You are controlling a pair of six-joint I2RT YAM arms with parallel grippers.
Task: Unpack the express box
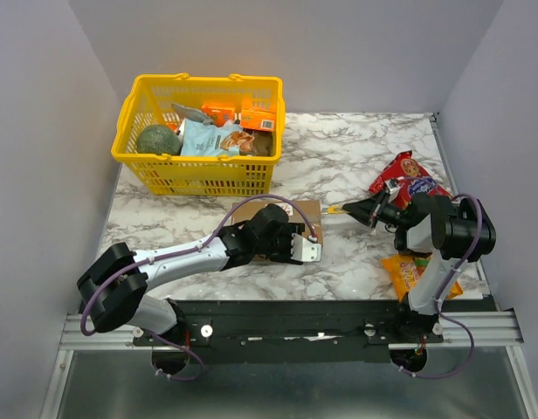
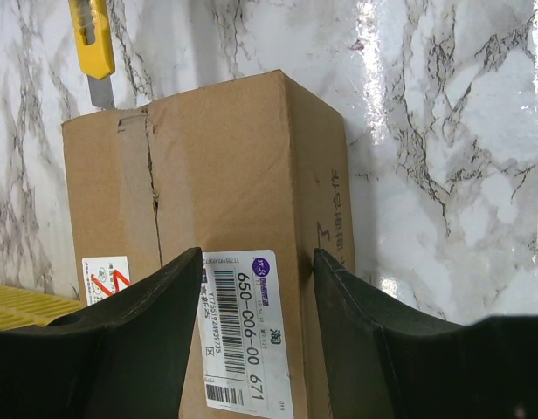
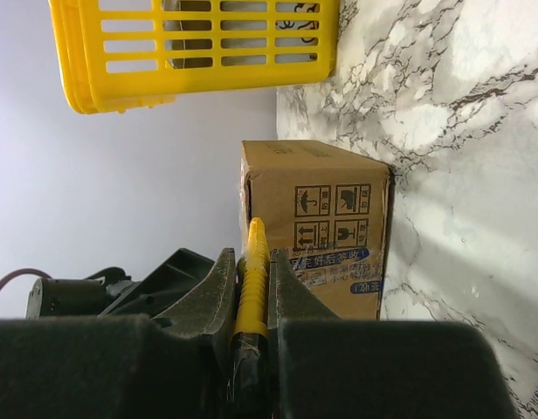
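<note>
The express box [image 1: 309,212], a brown cardboard carton with a white barcode label [image 2: 243,332] and a red-scribbled sticker, lies on the marble table, its taped top seam split. My left gripper [image 1: 297,246] is over the box with its jaws open; the black fingers [image 2: 155,323] stand either side of the label. My right gripper [image 1: 360,209] is shut on a yellow utility knife [image 3: 253,279]. The knife's blade tip [image 2: 101,92] sits at the box's right edge by the tape seam. In the right wrist view the box's end [image 3: 326,218] shows printed handling symbols.
A yellow plastic basket [image 1: 199,177] holding snack packs and a green ball stands at the back left. A red snack bag [image 1: 407,179] lies behind the right arm. An orange packet [image 1: 410,272] lies near the right base. Grey walls enclose the table.
</note>
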